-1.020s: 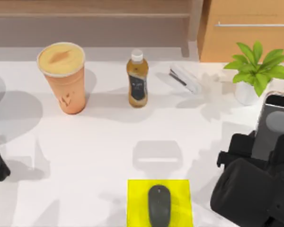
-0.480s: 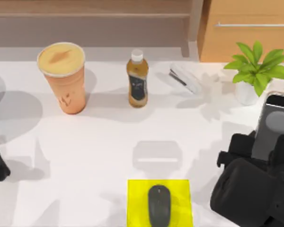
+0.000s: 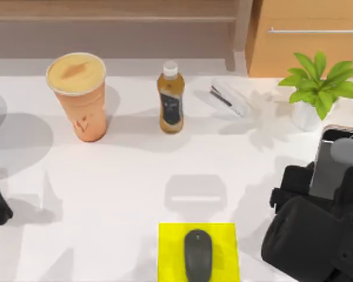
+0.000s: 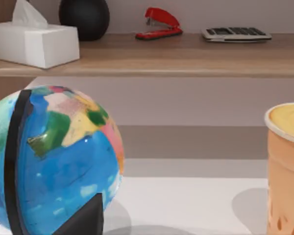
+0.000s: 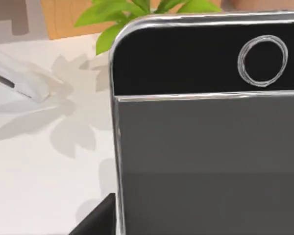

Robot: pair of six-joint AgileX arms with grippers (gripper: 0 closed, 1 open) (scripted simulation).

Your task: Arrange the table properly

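table (image 3: pixel 135 182): large plain white flat top, smooth, level. Spans the full top view left to right, far wider than anything on it. Back edge meets a wooden ledge; soft grey shadows across the surface.

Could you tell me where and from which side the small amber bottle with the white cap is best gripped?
The amber bottle with the white cap stands upright on the white table, with free space on both sides: the orange cup and white stapler stand apart from it. I would probably close a gripper across its straight labelled body, below the narrow neck, approaching level from the near side.
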